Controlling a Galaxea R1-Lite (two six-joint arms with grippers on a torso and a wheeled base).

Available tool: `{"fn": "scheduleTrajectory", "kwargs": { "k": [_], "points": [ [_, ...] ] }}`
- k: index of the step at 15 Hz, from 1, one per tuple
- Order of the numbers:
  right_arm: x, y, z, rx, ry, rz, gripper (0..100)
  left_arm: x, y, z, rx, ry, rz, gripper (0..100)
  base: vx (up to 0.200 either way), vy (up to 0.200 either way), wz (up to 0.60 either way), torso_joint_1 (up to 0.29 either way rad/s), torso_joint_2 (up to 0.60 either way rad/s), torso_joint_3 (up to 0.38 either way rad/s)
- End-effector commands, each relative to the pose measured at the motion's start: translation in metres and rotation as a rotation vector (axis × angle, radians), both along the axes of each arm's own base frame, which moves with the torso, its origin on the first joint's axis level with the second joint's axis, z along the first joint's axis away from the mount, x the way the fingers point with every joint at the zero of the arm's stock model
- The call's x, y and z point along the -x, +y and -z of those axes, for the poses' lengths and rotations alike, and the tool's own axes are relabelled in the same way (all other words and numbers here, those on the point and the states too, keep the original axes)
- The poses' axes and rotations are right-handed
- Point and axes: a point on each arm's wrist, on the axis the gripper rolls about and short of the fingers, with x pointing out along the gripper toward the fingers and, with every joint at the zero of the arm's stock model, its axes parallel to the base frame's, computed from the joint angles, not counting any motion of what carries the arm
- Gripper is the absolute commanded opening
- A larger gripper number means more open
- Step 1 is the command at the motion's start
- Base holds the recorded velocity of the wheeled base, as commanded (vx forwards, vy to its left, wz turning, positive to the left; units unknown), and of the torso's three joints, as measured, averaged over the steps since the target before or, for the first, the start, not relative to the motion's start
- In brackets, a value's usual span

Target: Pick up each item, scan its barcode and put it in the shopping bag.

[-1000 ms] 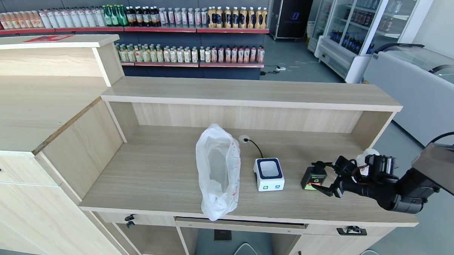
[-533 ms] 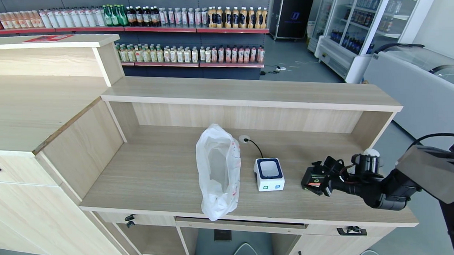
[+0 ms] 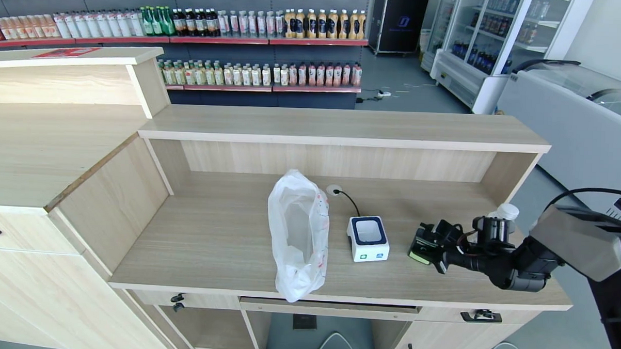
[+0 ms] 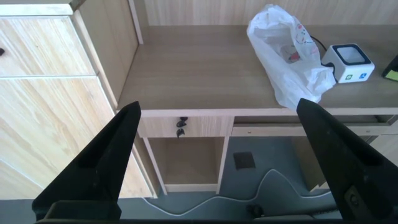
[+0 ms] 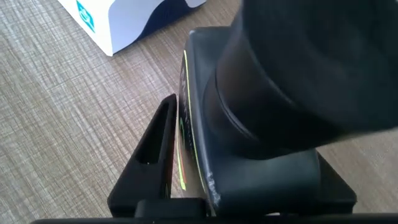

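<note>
A small dark bottle (image 3: 420, 249) with a green label leans over on the counter to the right of the white barcode scanner (image 3: 368, 238). My right gripper (image 3: 431, 247) is shut on the dark bottle, coming from the right. In the right wrist view the dark bottle (image 5: 261, 112) sits close up, with one finger (image 5: 152, 155) against its side and the scanner (image 5: 124, 18) just beyond. The white shopping bag (image 3: 298, 236) stands open to the left of the scanner. My left gripper (image 4: 224, 174) hangs open above and in front of the counter, facing the bag (image 4: 289, 53).
A white-capped bottle (image 3: 504, 211) stands behind my right arm near the counter's right wall. The scanner's cable (image 3: 347, 197) runs to a hole at the back. A raised shelf (image 3: 343, 126) overhangs the counter's rear. Bare wood stretches left of the bag.
My right gripper has moved left around the dark bottle and shut on it. The bottle stood upright before; now it leans and sits slightly further left.
</note>
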Motion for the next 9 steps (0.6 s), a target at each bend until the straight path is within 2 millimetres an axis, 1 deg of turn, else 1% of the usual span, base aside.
{"fn": "scheduleTrajectory", "kwargs": {
  "k": [1, 2, 4, 5, 6, 7, 9],
  "points": [
    [0.001, 0.001, 0.001, 0.0, 0.003, -0.003, 0, 0.0, 0.0, 0.0, 0.0, 0.0, 0.0, 100, 0.0, 0.0, 0.0, 0.0, 0.0, 0.0],
    [0.005, 0.001, -0.002, -0.001, 0.002, -0.006, 0, 0.0, 0.0, 0.0, 0.0, 0.0, 0.0, 100, 0.0, 0.0, 0.0, 0.0, 0.0, 0.0],
    [0.011, -0.002, -0.031, 0.005, -0.066, 0.004, 0, 0.0, 0.0, 0.0, 0.0, 0.0, 0.0, 100, 0.0, 0.0, 0.0, 0.0, 0.0, 0.0],
    [0.018, -0.004, -0.056, 0.007, -0.114, 0.013, 0, 0.0, 0.0, 0.0, 0.0, 0.0, 0.0, 100, 0.0, 0.0, 0.0, 0.0, 0.0, 0.0],
    [0.032, -0.012, -0.088, 0.016, -0.157, 0.042, 0, 0.0, 0.0, 0.0, 0.0, 0.0, 0.0, 100, 0.0, 0.0, 0.0, 0.0, 0.0, 0.0],
    [0.049, -0.019, -0.118, 0.021, -0.195, 0.064, 0, 0.0, 0.0, 0.0, 0.0, 0.0, 0.0, 100, 0.0, 0.0, 0.0, 0.0, 0.0, 0.0],
    [0.095, -0.033, -0.181, 0.037, -0.293, 0.115, 0, 0.0, 0.0, 0.0, 0.0, 0.0, 0.0, 100, 0.0, 0.0, 0.0, 0.0, 0.0, 0.0]
  ]
}}
